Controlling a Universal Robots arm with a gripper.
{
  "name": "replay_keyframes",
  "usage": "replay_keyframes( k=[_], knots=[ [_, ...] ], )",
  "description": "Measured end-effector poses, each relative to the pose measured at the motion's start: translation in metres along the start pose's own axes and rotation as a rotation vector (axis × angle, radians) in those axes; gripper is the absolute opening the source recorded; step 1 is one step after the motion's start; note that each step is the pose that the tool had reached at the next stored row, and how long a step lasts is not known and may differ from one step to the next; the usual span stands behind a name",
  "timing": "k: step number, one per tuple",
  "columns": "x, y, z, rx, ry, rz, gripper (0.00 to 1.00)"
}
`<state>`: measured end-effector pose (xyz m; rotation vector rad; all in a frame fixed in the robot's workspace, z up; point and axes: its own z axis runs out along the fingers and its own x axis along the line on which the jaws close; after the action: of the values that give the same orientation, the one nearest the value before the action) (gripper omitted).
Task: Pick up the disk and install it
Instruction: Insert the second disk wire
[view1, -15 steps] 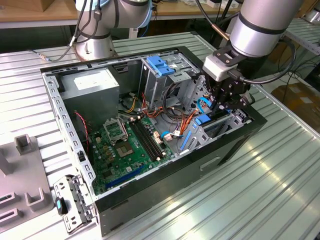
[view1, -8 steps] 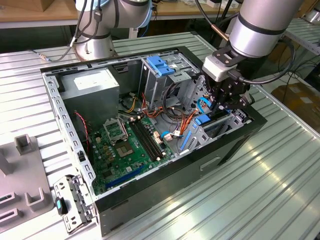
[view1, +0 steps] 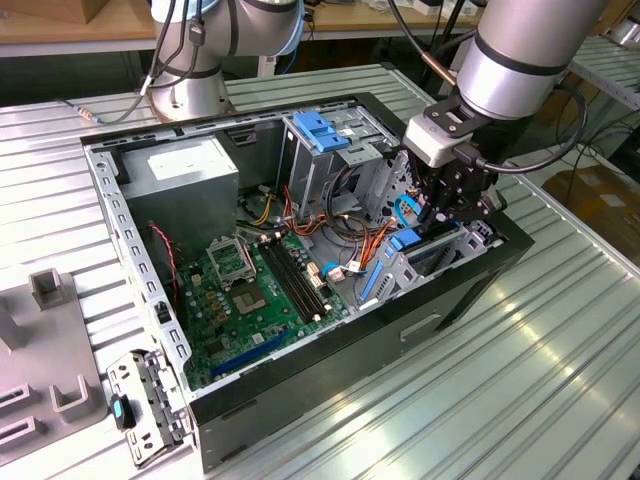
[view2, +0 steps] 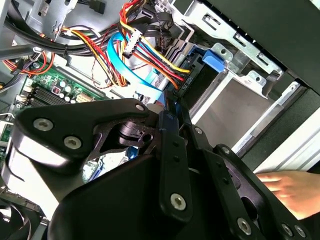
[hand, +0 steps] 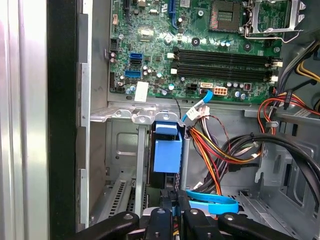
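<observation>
The disk (hand: 167, 152) is already off the table and down inside the computer case (view1: 330, 375). It stands on edge in the drive bay (view1: 425, 262) at the case's front corner, with its bright blue end tab facing up. In the exterior view that bay sits at about 3 o'clock from the green circuit board (view1: 250, 300), and the blue tab (view1: 404, 239) shows directly under the arm's tooling. So I judge the pick-up done and the install in its last stretch. Whether the disk is fully home in its slot, I cannot tell, because its lower end is hidden behind the bay's metal.

The gripper (hand: 171, 216) is right over the disk. In the first wrist view its dark fingers (hand: 159, 220) sit drawn close together, with the disk's edge running up from between them toward 12 o'clock. They look pinched on the disk, though the contact itself is partly hidden by the linkage. In the second wrist view the gripper's black body covers the foreground. Past it, at about 1 o'clock, are a blue tab (view2: 214, 58) on the bay frame and a bundle of coloured wires (view2: 145, 50) beside a flat blue cable (view2: 131, 75).

A person's hand (view2: 292, 192) rests near the case wall in the second wrist view, at about 4 o'clock from the gripper.
</observation>
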<state>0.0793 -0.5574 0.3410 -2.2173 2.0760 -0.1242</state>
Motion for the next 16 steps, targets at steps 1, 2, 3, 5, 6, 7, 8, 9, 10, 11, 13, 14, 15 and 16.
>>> replay_keyframes(
  k=[1, 2, 3, 5, 6, 7, 8, 9, 10, 11, 13, 14, 15, 16],
  knots=[
    [0.0, 0.0, 0.0, 0.0, 0.0, 0.0, 0.16],
    [0.0, 0.0, 0.0001, 0.0, -0.0002, 0.0, 0.16],
    [0.0, 0.0, 0.0001, 0.0, -0.0001, 0.0, 0.16],
    [0.0, -0.0003, -0.0023, 0.0003, -0.0007, 0.0, 0.17],
    [-0.0001, -0.0011, -0.0081, 0.0005, -0.0001, 0.0, 0.24],
    [-0.0001, -0.002, -0.0145, 0.0008, -0.0002, 0.0, 0.24],
    [-0.0001, -0.0021, -0.0158, 0.0008, -0.0001, 0.0, 0.24],
    [-0.0001, -0.0021, -0.0158, 0.0008, -0.0003, 0.0, 0.24],
    [-0.0001, -0.0021, -0.0158, 0.0008, -0.0004, 0.0, 0.24],
    [-0.0001, -0.0021, -0.0158, 0.0008, -0.0003, 0.0, 0.22],
    [-0.0001, -0.0021, -0.0159, 0.0008, -0.0001, 0.0, 0.15],
    [-0.0002, -0.0021, -0.0159, 0.0008, -0.0001, 0.0, 0.11],
    [-0.0001, -0.0021, -0.0159, 0.0008, -0.0002, 0.0, 0.11],
    [-0.0001, -0.0021, -0.0159, 0.0008, -0.0002, 0.0, 0.11]
  ],
)
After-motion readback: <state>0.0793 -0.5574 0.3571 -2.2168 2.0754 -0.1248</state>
